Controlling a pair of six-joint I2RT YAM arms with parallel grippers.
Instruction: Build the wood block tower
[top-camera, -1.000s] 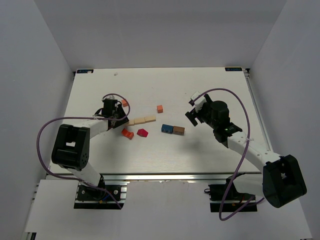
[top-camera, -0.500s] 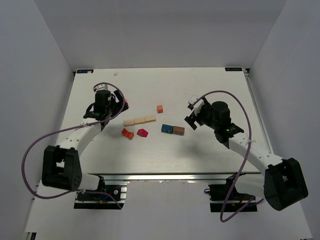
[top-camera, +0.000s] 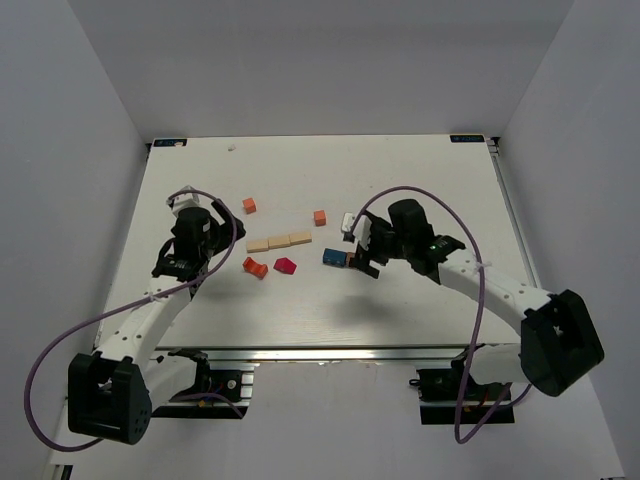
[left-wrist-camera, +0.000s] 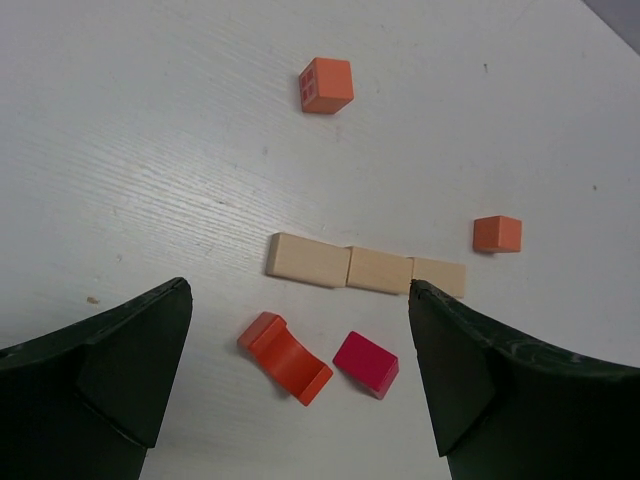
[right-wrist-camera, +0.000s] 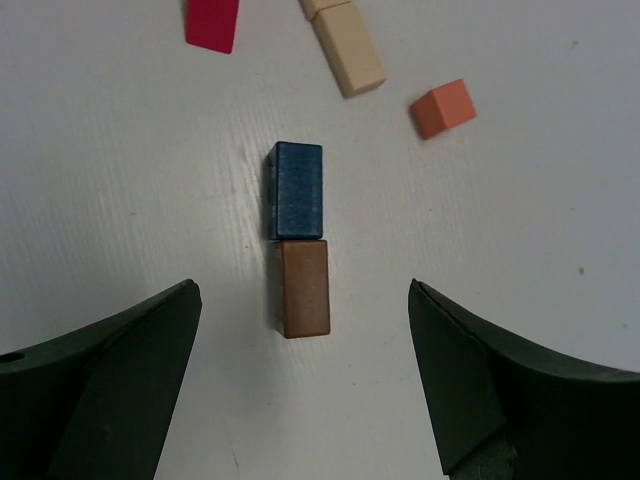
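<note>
Three pale tan blocks lie end to end in a flat row mid-table. Nothing is stacked on them. Just in front of the row lie an orange-red arch block and a red block. My left gripper hangs open and empty to the left of them. A blue block and a brown block touch end to end. My right gripper is open above the brown block, one finger on each side and well apart from it.
Two loose orange cubes lie beyond the row, one at the left and one at the right. Grey walls enclose the white table on three sides.
My left gripper opened and drew back leftward from the tan row's left end, uncovering the left orange cube. My right arm swung left to hover over the brown block.
</note>
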